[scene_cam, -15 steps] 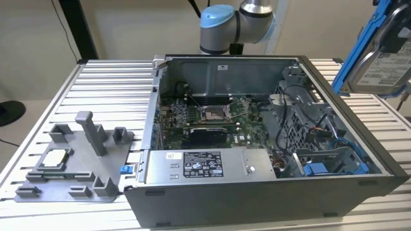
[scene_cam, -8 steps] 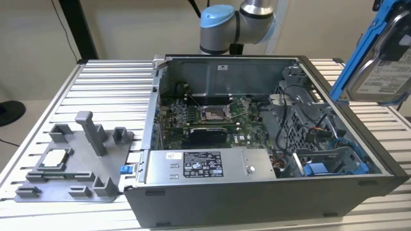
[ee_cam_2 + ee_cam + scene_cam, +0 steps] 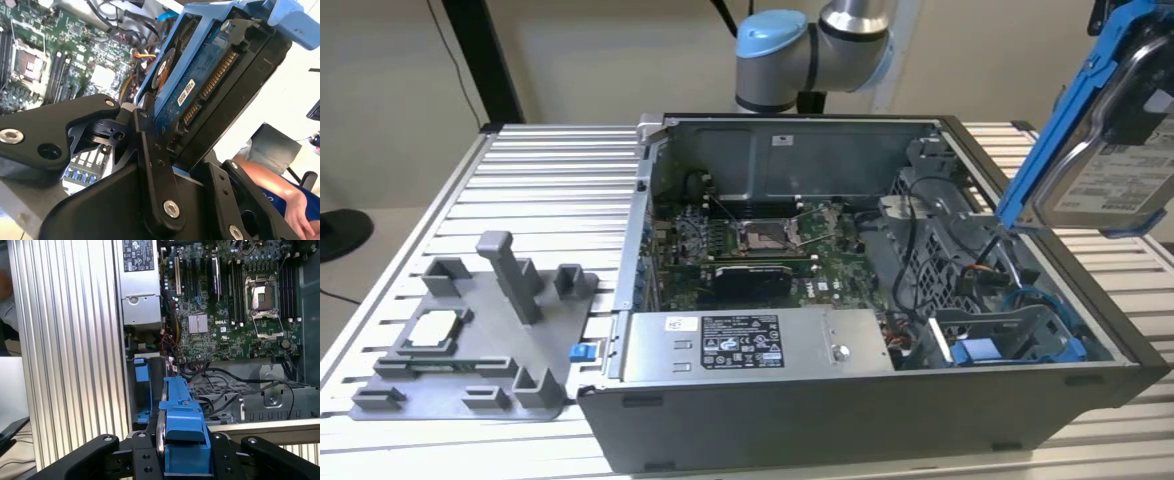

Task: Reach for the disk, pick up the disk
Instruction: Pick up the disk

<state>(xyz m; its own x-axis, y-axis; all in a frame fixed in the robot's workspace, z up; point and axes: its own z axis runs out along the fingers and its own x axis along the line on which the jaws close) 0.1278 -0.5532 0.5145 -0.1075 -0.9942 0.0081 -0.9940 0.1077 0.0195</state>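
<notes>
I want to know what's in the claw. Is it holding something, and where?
Yes, the gripper holds the disk, pinched across its flat faces at one end, lifted above the computer case.

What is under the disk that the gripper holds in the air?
The disk, clamped in the gripper, hangs above the open computer case: motherboard and cables lie below. The disk covers part of the drive bay.
</notes>
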